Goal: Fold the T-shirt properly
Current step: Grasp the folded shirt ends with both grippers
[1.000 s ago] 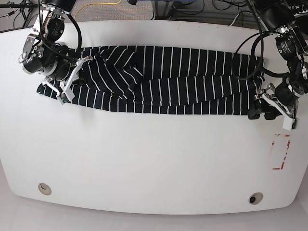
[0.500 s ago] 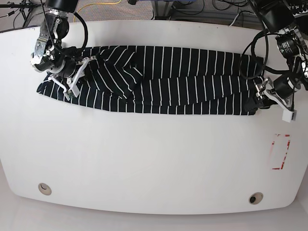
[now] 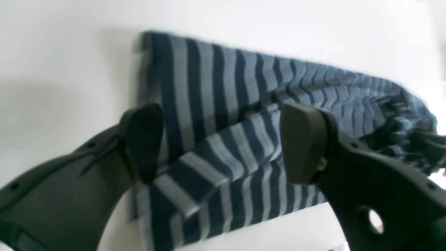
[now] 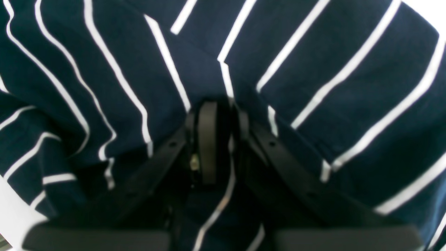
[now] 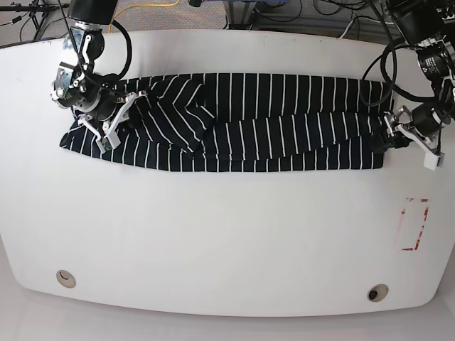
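The black T-shirt (image 5: 270,121) with thin white stripes lies as a long folded band across the far half of the white table (image 5: 227,234). My right gripper (image 5: 114,117) is down on its left end. In the right wrist view that gripper (image 4: 223,139) is shut on a raised fold of the T-shirt (image 4: 313,69), and a white stripe runs between the jaws. My left gripper (image 5: 389,136) is at the shirt's right end. In the left wrist view it (image 3: 223,143) stands wide open, straddling the squared-off end of the T-shirt (image 3: 244,104) without pinching it.
A red-outlined rectangle (image 5: 414,224) is marked on the table near the right edge. Two round holes (image 5: 65,278) (image 5: 377,292) sit near the front edge. Cables (image 5: 142,8) lie on the floor beyond the far edge.
The left gripper has moved toward the far edge and spread its jaws wider. The right gripper has come down onto the shirt's left end. The band still lies much as before.
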You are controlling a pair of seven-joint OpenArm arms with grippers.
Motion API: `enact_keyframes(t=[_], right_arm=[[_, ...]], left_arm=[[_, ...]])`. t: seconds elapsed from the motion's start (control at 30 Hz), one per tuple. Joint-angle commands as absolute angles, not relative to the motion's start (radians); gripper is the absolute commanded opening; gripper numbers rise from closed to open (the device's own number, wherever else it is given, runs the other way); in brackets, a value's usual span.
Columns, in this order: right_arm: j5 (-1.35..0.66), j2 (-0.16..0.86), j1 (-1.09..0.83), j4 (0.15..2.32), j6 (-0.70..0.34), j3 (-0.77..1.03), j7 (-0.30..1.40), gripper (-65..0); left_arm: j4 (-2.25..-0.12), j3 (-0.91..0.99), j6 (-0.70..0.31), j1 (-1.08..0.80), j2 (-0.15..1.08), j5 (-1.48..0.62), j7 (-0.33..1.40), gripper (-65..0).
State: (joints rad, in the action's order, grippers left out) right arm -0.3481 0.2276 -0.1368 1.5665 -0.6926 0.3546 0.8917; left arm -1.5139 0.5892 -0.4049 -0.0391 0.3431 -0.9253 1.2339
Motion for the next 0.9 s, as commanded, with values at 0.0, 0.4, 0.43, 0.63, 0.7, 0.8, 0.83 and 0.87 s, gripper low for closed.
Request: enact_keyframes(t=[0.0, 0.4, 0.43, 0.63, 0.7, 0.8, 0.83, 0.87], right_arm=[[-0.323, 0.236, -0.14, 1.561, -0.698, 0.355, 0.937, -57.1], [-0.332, 0.234, -0.14, 1.566, -0.698, 0.357, 0.937, -57.1], [-0.332, 0.234, -0.14, 1.567, -0.698, 0.357, 0.937, -57.1], [-0.332, 0.234, -0.14, 1.567, -0.698, 0.357, 0.937, -57.1], [-0.332, 0.234, -0.14, 1.567, -0.698, 0.358, 0.937, -57.1], [-0.332, 0.232, -0.14, 1.567, -0.698, 0.358, 0.937, -57.1], [-0.332, 0.231, -0.14, 1.567, -0.698, 0.358, 0.937, -57.1], [-0.332, 0.231, -0.14, 1.567, -0.698, 0.358, 0.937, -57.1]], left_arm=[[-1.527, 0.591, -0.409, -0.048, 0.38, -0.951, 1.218, -15.4], [-1.471, 0.588, -0.414, -0.074, 0.406, -0.819, 1.214, -15.4], [-1.454, 0.588, -0.414, -0.071, 0.404, -0.806, 1.214, -15.4], [-1.415, 0.584, -0.415, -0.068, 0.4, -0.797, 1.214, -15.4], [-1.408, 0.562, -0.415, -0.056, 0.398, -0.797, 1.213, -15.4], [-1.369, 0.509, -0.415, -0.031, 0.398, -0.797, 1.213, -15.4], [-1.356, 0.49, -0.415, -0.025, 0.397, -0.797, 1.213, -15.6], [-1.345, 0.478, -0.415, -0.019, 0.397, -0.797, 1.213, -15.6]])
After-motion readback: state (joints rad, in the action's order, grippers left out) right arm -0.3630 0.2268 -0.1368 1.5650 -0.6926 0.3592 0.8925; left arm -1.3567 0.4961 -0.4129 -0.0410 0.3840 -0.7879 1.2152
